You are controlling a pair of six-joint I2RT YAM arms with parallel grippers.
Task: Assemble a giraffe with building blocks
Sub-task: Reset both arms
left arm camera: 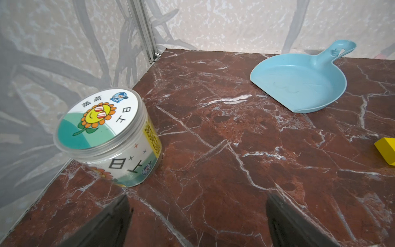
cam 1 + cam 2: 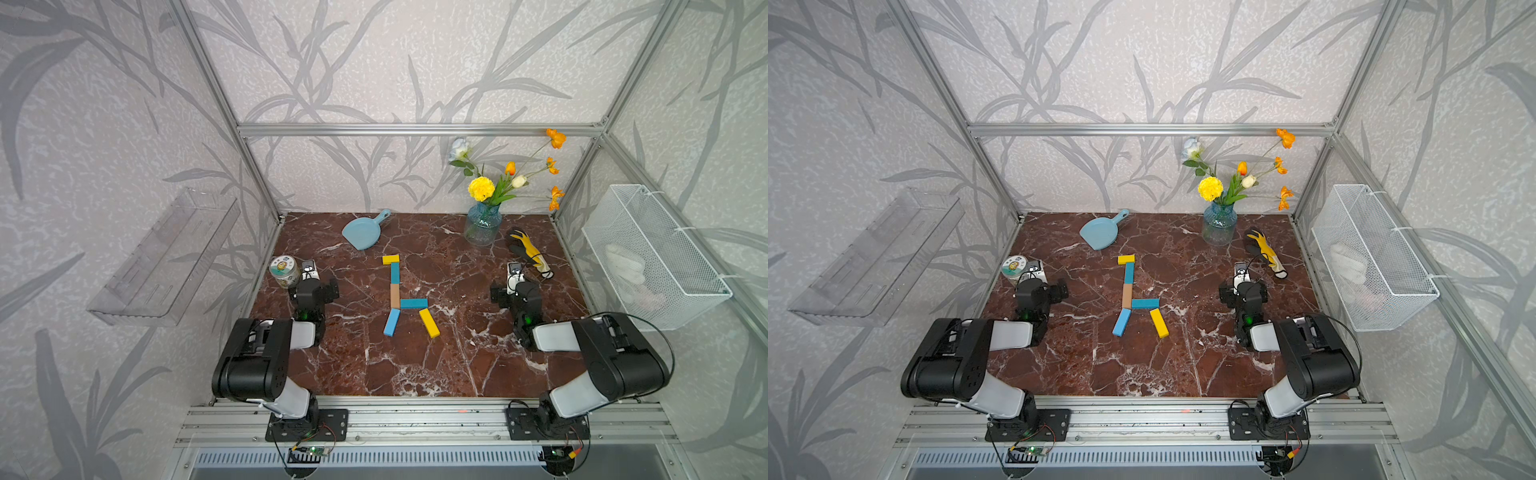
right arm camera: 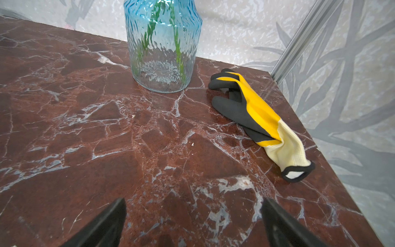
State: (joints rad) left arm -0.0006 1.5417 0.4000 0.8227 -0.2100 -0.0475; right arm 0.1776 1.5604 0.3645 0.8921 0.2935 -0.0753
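Note:
The building blocks lie flat mid-table as a giraffe in both top views: short yellow head (image 2: 390, 259), teal neck bar (image 2: 395, 272), tan bar (image 2: 395, 296), teal body (image 2: 414, 303), light-blue leg (image 2: 391, 322) and yellow leg (image 2: 429, 323). The figure sits between the two arms and neither touches it. My left gripper (image 1: 197, 201) is open over bare marble near the table's left edge. A corner of the yellow head (image 1: 386, 153) shows in the left wrist view. My right gripper (image 3: 193, 203) is open over bare marble on the right side.
A sunflower-labelled tub (image 1: 106, 136) stands just ahead of the left gripper. A pale-blue dustpan (image 2: 365, 232) lies at the back. A glass vase of flowers (image 3: 162, 53) and a yellow-black glove (image 3: 256, 119) lie ahead of the right gripper. A wire basket (image 2: 648, 257) hangs on the right wall.

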